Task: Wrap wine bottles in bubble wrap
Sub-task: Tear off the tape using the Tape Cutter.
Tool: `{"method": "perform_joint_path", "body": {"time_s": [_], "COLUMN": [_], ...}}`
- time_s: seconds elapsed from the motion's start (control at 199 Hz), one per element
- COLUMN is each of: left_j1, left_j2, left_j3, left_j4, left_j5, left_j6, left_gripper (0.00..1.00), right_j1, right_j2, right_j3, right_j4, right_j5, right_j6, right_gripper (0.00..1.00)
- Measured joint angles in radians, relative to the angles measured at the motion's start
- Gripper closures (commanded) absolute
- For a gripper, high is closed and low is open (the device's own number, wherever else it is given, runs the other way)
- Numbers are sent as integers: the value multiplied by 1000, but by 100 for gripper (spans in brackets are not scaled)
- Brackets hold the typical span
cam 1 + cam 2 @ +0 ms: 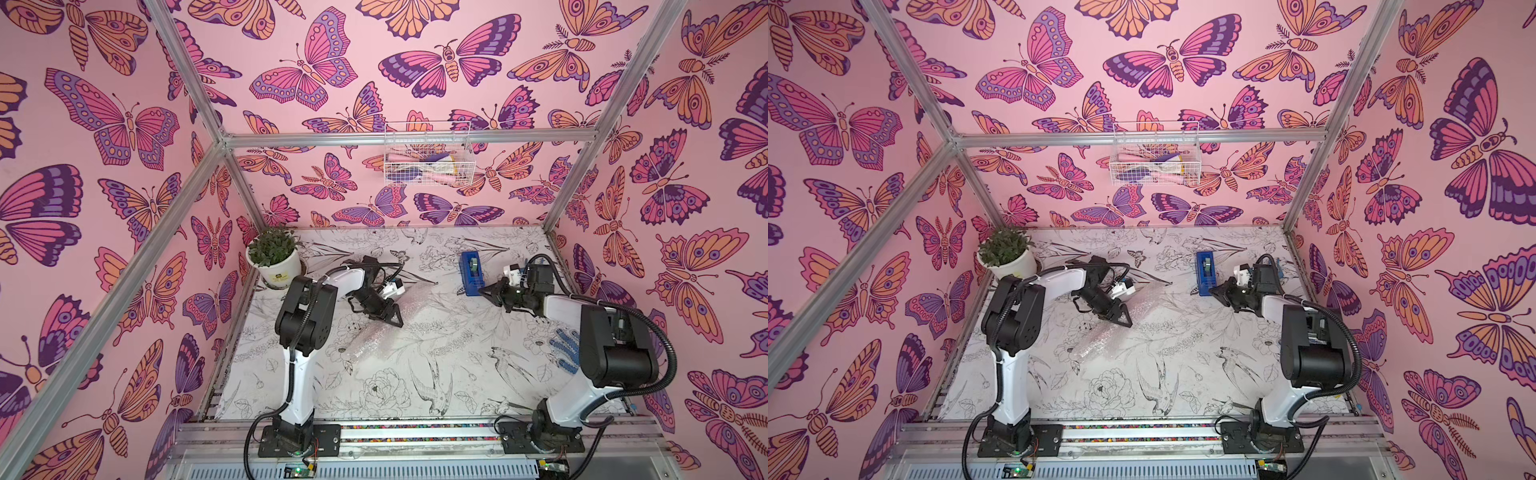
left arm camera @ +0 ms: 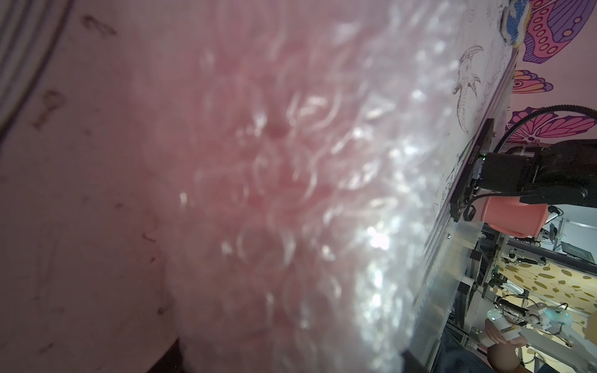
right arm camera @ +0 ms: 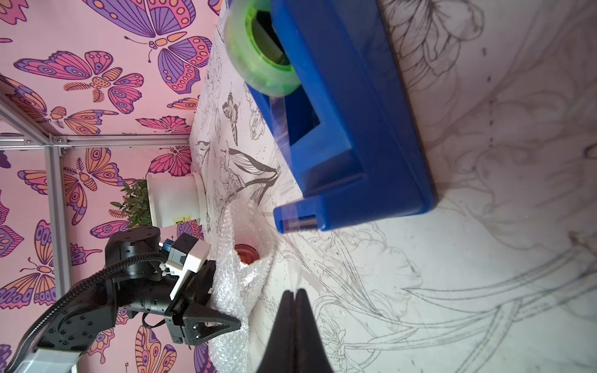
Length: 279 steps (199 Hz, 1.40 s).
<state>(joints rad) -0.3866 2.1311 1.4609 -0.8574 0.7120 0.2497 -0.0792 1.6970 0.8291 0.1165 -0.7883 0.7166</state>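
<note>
While the bubble wrap [image 1: 374, 345] is clamped by the left gripper [image 1: 395, 320], the right gripper's [image 1: 484, 291] closed jaws should stay shut while tape is drawn from the blue tape dispenser [image 1: 471, 270].

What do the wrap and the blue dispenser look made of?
Bubble wrap: thin clear plastic film, glossy; air pockets and bright glints show it. Tape dispenser: probably hard moulded plastic, smooth blue, slightly shiny; crisp edges and even colour suggest that.

We log the table [image 1: 415, 386]: white top printed with black line drawings of flowers and birds. Directly on it we note:
- a potted plant [image 1: 276, 266] at 10 o'clock
- a blue tape dispenser [image 1: 471, 274] at 1 o'clock
- crumpled bubble wrap [image 1: 370, 338] near centre
- a blue-dotted glove [image 1: 563, 347] at 3 o'clock
</note>
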Motion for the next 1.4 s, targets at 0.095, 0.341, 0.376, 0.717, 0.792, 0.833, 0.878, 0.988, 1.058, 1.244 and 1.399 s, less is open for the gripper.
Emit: {"method": "perform_joint_path", "body": {"time_s": [0.095, 0.341, 0.376, 0.717, 0.792, 0.833, 0.878, 0.988, 1.058, 1.244, 1.399], "left_j1": [0, 0, 0, 0, 0, 0, 0, 0, 0, 0, 0], "left_j2": [0, 3, 3, 5, 5, 5, 5, 5, 5, 5, 6], "left_j3": [1, 4, 4, 8, 8, 8, 8, 8, 8, 8, 8], "left_j4": [0, -5, -5, -8, -8, -9, -9, -8, -9, -9, -9], "left_j5": [0, 0, 0, 0, 0, 0, 0, 0, 0, 0, 0], "left_j6": [0, 0, 0, 3, 3, 3, 3, 3, 3, 3, 3], "left_gripper": [84, 84, 84, 84, 84, 84, 84, 84, 84, 84, 84], "right_j1": [0, 0, 0, 0, 0, 0, 0, 0, 0, 0, -3], "right_j2": [0, -21, -38, -68, -48, -36, -19, 19, 33, 51, 89], "right_j3": [13, 62, 44, -63, -51, -43, -32, -5, 10, 32, 48], "right_j4": [-14, -84, -92, -159, -161, -166, -170, -172, -172, -171, -201], "right_j5": [0, 8, 10, 53, 60, 68, 78, 120, 156, 239, 304], "right_j6": [-9, -45, -48, -75, -82, -88, -92, -97, -97, -95, -96], "right_gripper": [100, 100, 100, 100, 100, 100, 100, 100, 100, 100, 100]}}
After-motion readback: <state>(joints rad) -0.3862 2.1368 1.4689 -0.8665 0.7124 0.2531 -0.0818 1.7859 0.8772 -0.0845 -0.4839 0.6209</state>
